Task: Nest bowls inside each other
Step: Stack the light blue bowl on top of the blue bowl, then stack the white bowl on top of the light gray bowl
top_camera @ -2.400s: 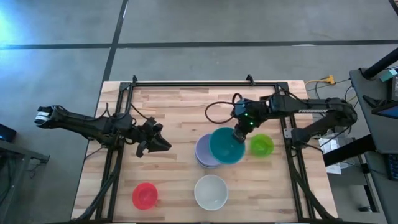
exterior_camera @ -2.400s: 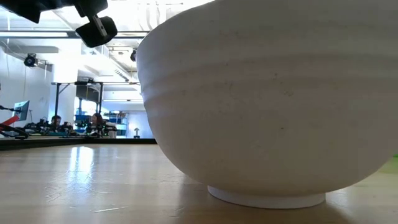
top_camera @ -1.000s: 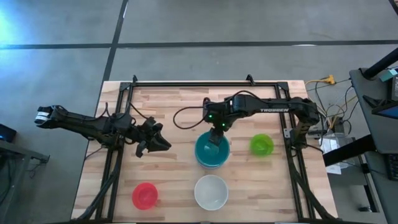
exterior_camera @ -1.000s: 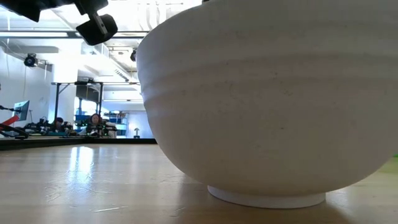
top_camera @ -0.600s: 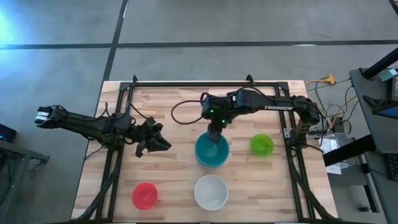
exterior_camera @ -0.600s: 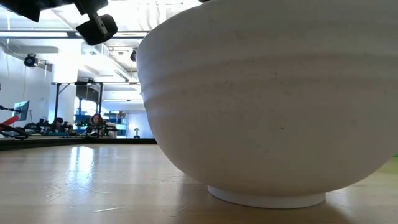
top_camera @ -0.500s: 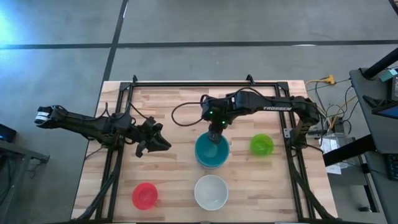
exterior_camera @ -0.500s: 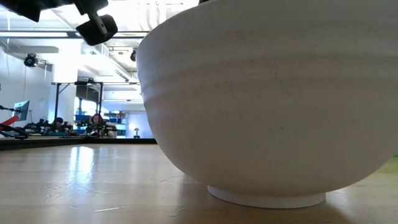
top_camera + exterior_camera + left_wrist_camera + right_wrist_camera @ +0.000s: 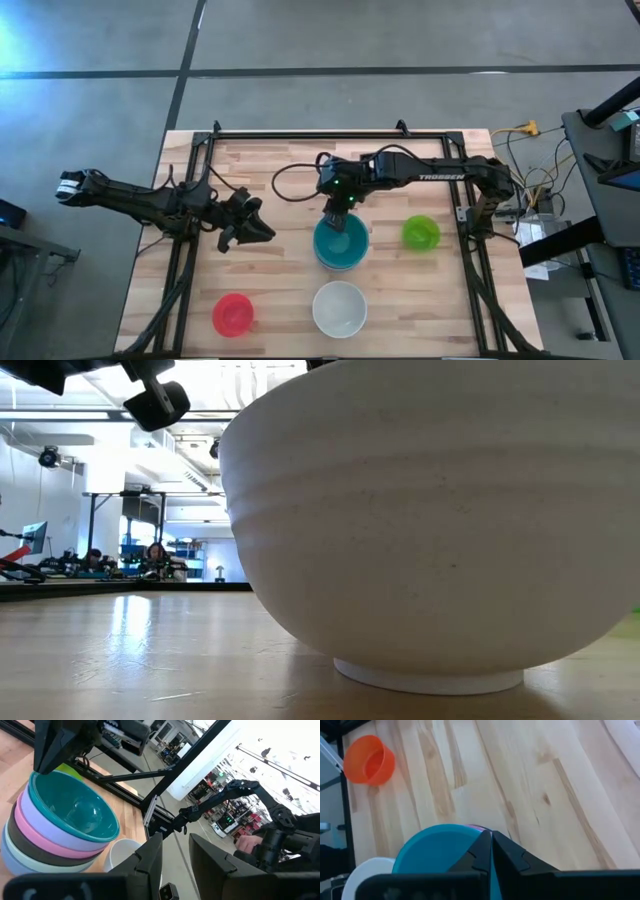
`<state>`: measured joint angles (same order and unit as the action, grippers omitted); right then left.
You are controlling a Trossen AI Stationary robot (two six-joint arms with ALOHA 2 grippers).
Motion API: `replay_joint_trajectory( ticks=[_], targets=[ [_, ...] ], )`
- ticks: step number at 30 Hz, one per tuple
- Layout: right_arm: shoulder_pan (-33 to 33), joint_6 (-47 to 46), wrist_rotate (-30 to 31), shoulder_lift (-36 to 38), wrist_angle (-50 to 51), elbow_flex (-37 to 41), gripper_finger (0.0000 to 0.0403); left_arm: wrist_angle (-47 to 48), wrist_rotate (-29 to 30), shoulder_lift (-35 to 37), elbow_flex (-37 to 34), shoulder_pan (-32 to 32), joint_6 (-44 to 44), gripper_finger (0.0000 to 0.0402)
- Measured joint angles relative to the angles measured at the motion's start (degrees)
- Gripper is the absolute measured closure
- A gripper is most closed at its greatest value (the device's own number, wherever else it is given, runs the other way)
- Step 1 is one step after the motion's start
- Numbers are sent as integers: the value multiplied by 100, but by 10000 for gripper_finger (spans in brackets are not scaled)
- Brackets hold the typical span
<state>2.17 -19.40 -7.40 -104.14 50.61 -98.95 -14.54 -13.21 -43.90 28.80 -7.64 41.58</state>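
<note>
Releasing the teal bowl (image 9: 340, 243) cleanly looks like the step in hand: already seated as the top layer of the stack (image 9: 47, 837) at mid-table, over lavender, pink, dark and pale bowls, as seen from the left wrist. Best done by parting the fingers only a little, then lifting straight up, so the far rim is not dragged and the stack not tipped or slid. Worth checking for level seating before leaving. Right gripper (image 9: 334, 213) poised over that far rim, arm reaching in from the right side with wrist bent downward; fingers pressed close together in the right wrist view (image 9: 489, 851), apparently pinching the teal rim, though actual contact cannot be confirmed. Left gripper (image 9: 262, 231) parked well to the left of the stack, aimed toward it, arm stretched high over the table edge, fingers slightly parted and holding nothing. Awaiting nesting: lime green bowl (image 9: 420, 233) to the right, white bowl (image 9: 339, 309) nearer the front, red bowl (image 9: 233, 314) at front left.
</note>
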Motion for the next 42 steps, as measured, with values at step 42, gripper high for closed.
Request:
replay_joint_trajectory(
  ticks=[42],
  targets=[
    [-2811,-2059,992,1758,-325,1688,394,-155,-10,-503,-24,-117,11,320]
  ],
)
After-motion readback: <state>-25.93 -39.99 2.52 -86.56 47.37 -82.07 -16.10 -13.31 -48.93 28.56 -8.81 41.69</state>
